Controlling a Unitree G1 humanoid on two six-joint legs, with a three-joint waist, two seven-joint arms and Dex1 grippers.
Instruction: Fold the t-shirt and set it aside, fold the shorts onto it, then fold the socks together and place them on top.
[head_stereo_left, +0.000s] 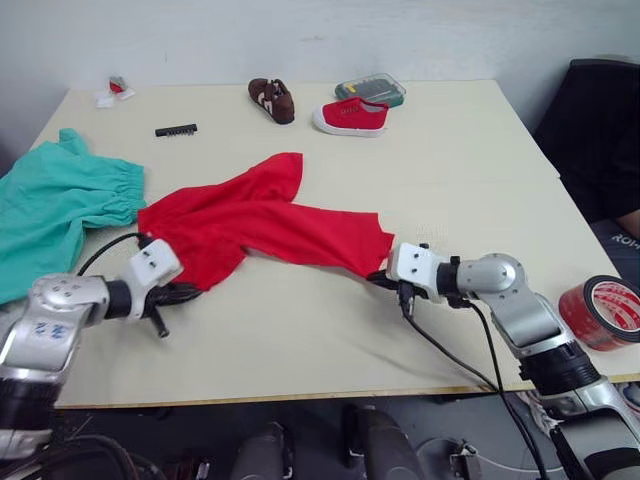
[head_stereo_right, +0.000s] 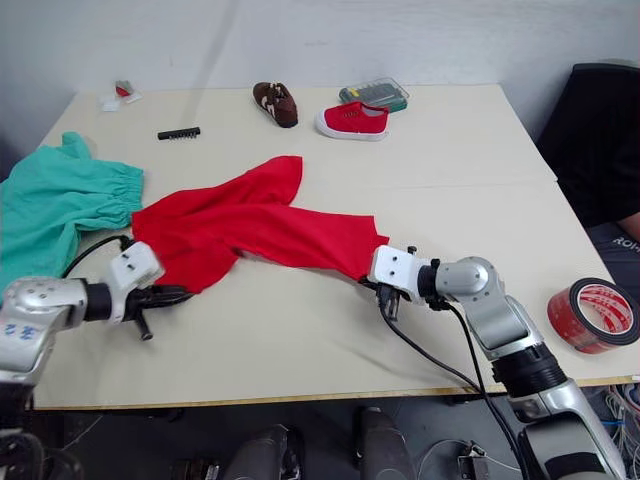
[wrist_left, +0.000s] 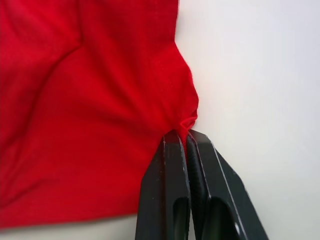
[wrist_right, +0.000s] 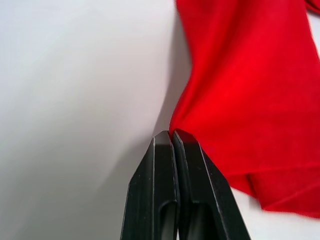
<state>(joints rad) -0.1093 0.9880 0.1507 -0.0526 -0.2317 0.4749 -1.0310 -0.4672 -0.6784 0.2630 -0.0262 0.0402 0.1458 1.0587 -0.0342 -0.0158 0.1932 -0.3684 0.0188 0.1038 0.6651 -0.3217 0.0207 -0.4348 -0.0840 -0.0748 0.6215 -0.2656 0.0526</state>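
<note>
The shorts (head_stereo_left: 55, 215) sprawl unfolded at the table's (head_stereo_left: 300, 340) 9 o'clock edge, partly hanging off. The left gripper (wrist_left: 186, 137), jaws clenched on the t-shirt's (head_stereo_left: 255, 225) near-left corner, sits at 7 o'clock; the shirt lies bunched mid-table. The right gripper (wrist_right: 173, 134), at 5 o'clock, pinches the opposite corner shut. Folding seems barely begun; shorts and socks remain. Bare table lies near and right; the shoes (head_stereo_left: 318, 108) at 12 and tape roll (head_stereo_left: 603, 310) at 4 stand well apart.

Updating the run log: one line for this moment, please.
step: folding t-shirt | left gripper: shut on t-shirt edge | right gripper: shut on t-shirt edge | shorts: unfolded, table's left
</note>
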